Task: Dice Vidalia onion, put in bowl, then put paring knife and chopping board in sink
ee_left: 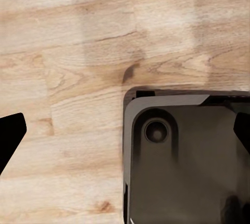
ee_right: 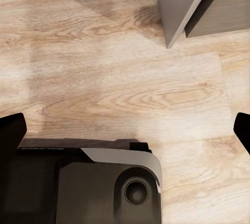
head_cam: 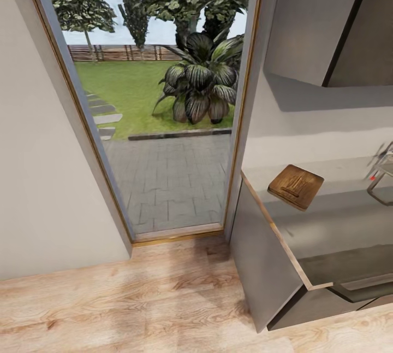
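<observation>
The dark brown chopping board [head_cam: 296, 186] lies on the grey countertop [head_cam: 338, 216] near its left end. A slim darker mark runs along the board; I cannot tell whether it is the paring knife. At the far right edge part of a metal wire rack shows, with a small red tip. The onion and the bowl are out of view. My left gripper [ee_left: 125, 135] hangs open over the wood floor and my own base. My right gripper [ee_right: 126, 130] is open too, with nothing between its fingers.
A tall glass door [head_cam: 164, 123] onto a garden stands straight ahead, with a pale wall [head_cam: 38, 178] to its left. The dark cabinet end [head_cam: 262, 265] juts out at the right, with a wall cabinet [head_cam: 327, 19] above. Light wood floor [head_cam: 136, 304] lies in front.
</observation>
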Robot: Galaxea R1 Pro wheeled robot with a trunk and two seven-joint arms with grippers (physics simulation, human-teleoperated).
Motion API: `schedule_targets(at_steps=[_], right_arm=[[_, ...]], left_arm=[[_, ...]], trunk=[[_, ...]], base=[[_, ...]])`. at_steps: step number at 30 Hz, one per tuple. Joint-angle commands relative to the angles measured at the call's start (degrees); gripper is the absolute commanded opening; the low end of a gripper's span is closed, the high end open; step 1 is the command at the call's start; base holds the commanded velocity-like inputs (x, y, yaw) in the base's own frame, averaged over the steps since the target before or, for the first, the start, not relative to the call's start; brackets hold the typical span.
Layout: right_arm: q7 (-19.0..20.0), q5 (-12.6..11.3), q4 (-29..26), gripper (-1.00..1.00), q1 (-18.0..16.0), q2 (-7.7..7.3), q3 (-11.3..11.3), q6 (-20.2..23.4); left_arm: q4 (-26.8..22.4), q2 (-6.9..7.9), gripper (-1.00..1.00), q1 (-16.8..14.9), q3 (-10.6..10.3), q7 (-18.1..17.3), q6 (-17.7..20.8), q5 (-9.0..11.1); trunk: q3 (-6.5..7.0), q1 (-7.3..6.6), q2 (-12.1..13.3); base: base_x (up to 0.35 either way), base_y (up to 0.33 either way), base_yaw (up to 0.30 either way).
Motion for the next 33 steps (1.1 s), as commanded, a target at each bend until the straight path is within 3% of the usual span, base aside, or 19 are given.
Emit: schedule_targets(at_steps=[1,33], right_arm=[[-0.03,0.03,0.03,1.00,-0.03,0.01,0.02,-0.18],[-0.05,0.02,0.03,1.00,-0.03,0.06,0.05,-0.26]], left_arm=[[-0.07,0.00,1.00,0.01,0.04,0.00,-0.09,0.17],[-0.04,-0.02,1.00,0.01,0.04,0.00,-0.10,0.17]], trunk=[[-0.10,0.03,-0.10],[2.47,0.03,-0.10]], base=[[0.000,0.000,0.000],[0.000,0.000,0.000]])
